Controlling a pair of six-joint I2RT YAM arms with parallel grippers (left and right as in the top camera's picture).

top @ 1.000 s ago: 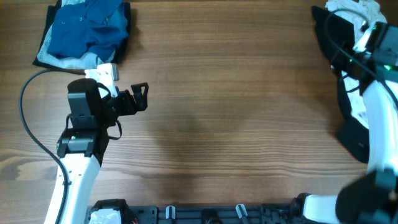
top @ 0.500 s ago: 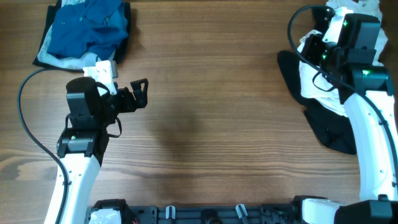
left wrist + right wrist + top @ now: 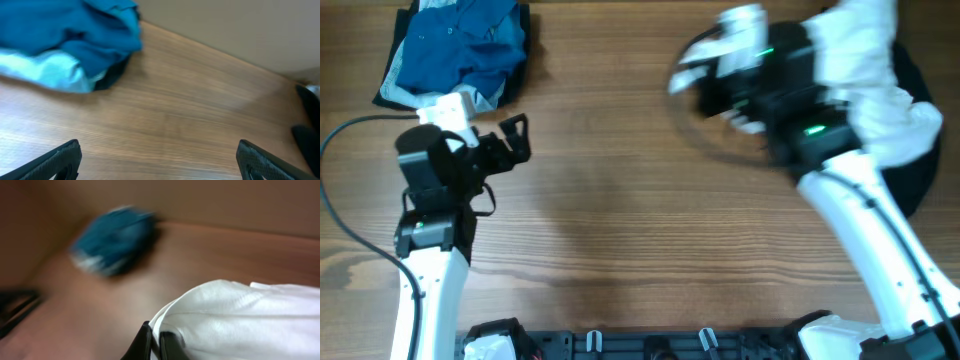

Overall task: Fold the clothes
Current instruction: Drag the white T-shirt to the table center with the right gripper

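Observation:
The white T-shirt (image 3: 865, 70) hangs bunched from my right gripper (image 3: 720, 75), which is shut on its edge and blurred with motion over the upper middle of the table. In the right wrist view the white cloth (image 3: 240, 320) is pinched between my right gripper's fingers (image 3: 156, 342). A dark part of the clothes (image 3: 920, 180) lies at the right edge. My left gripper (image 3: 512, 140) is open and empty above bare wood at the left; the left wrist view shows its fingers (image 3: 160, 160) wide apart.
A blue collared shirt (image 3: 460, 45) lies crumpled on a dark cloth at the back left corner, and it also shows in the left wrist view (image 3: 65, 35) and the right wrist view (image 3: 115, 240). The wooden table (image 3: 640, 230) spans the view.
My right arm has swung fast to the left from the back right corner, dragging the white T-shirt with it. My left arm has shifted slightly left and back.

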